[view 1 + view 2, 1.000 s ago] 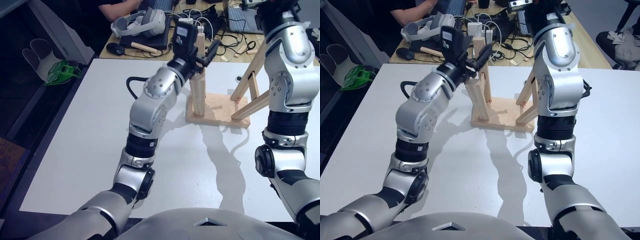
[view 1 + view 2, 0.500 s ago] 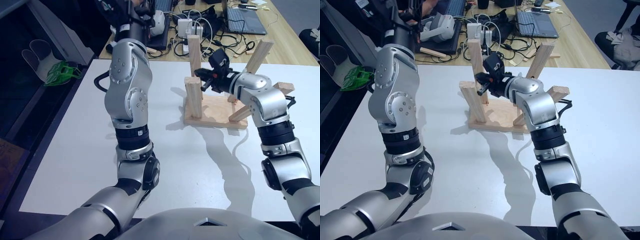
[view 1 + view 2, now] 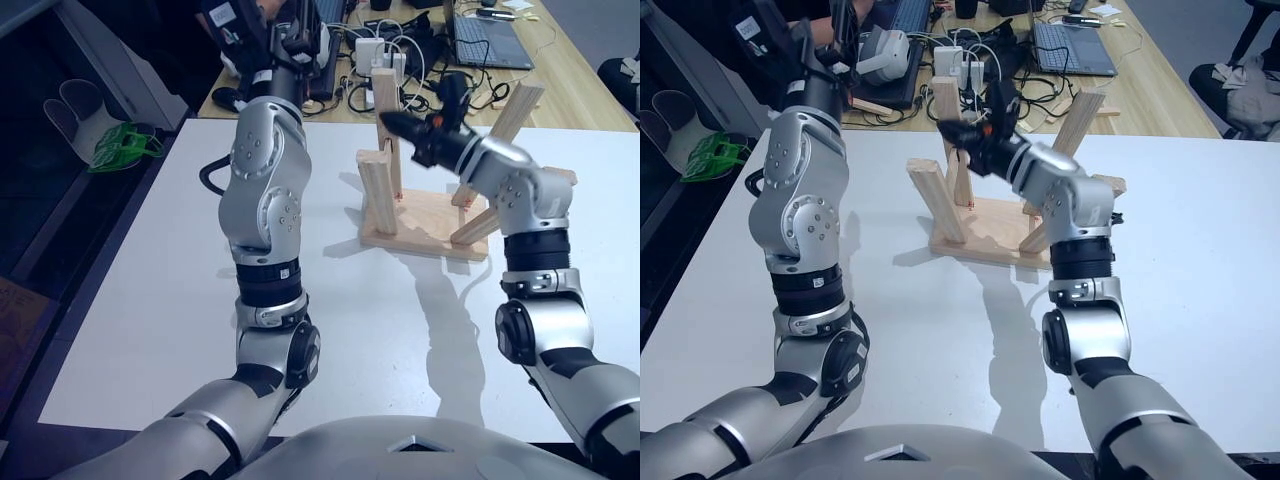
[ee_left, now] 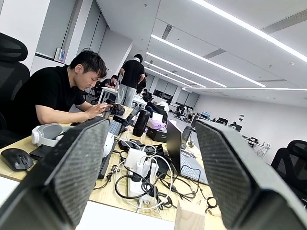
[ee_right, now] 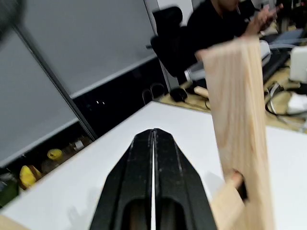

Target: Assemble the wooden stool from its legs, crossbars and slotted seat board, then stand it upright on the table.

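White table (image 3: 150, 300): stool (image 3: 425, 215) legs-up; right tool (image 3: 389, 120) closed, empty, beside leg (image 5: 240, 120); left tool (image 4: 151, 143) spread, raised.

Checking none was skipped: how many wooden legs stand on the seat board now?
4: the near-left leg, the far-left leg, the far-right leg leaning outward, and the near-right leg, partly behind the right arm.

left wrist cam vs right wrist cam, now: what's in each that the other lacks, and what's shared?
Left wrist view: the left gripper, open, with office ceiling lights above. Right wrist view: the right gripper, shut, beside a wooden leg with a crossbar end at its slot. Both: stool wood, the white table, the cluttered desk beyond.
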{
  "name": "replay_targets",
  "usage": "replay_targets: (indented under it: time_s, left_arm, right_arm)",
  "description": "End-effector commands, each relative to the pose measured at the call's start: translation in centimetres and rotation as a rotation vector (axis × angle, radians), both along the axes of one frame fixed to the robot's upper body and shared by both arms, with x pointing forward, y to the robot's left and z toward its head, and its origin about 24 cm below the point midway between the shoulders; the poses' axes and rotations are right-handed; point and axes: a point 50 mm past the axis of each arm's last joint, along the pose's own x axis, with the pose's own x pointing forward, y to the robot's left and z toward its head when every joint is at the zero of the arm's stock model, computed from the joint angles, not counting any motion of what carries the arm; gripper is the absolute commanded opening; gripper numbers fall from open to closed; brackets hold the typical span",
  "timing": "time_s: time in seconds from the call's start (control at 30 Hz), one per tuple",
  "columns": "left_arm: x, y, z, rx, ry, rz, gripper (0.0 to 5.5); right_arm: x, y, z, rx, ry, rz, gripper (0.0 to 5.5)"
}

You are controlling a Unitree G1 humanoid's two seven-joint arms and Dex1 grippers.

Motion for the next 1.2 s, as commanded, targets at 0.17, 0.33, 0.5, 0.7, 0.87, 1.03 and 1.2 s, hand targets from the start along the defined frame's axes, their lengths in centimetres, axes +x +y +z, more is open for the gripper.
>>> replay_targets:
  time_s: [0.17, 0.33, 0.5, 0.7, 0.87, 1.03, 1.2]
  left_arm:
    - [-0.1, -0.4, -0.3, -0.002, 0.019, -0.013, 3.27]
    - [-0.2, -0.3, -0.4, 0.000, 0.025, -0.007, 3.27]
    - [-0.2, -0.4, -0.7, 0.004, 0.034, -0.011, 3.27]
    - [-0.1, -0.6, -1.7, 0.022, 0.057, -0.033, 3.27]
    - [0.0, 0.1, -4.6, 0.201, 0.194, 0.018, 3.27]
    - [-0.8, 0.3, -10.5, 0.385, 0.455, -0.034, 3.27]
    - [-1.8, 1.3, -14.0, 0.479, 0.618, -0.090, 3.27]
  right_arm:
    - [-0.1, -1.1, -7.8, -0.381, 0.585, -0.115, 0.02]
    - [-1.0, -2.8, -12.0, -0.556, 0.775, -0.254, 0.02]
    - [0.5, -0.9, -8.0, -0.280, 0.503, -0.214, 0.02]
    - [0.1, 0.1, 0.3, 0.008, 0.060, -0.166, 0.02]
    - [-2.6, 0.5, 9.0, 0.195, -0.261, -0.155, 0.02]
    - [-4.6, -2.5, 13.3, 0.013, -0.536, -0.463, 0.02]
    - [-5.1, -12.7, 2.5, -0.491, -0.424, -1.030, 0.02]
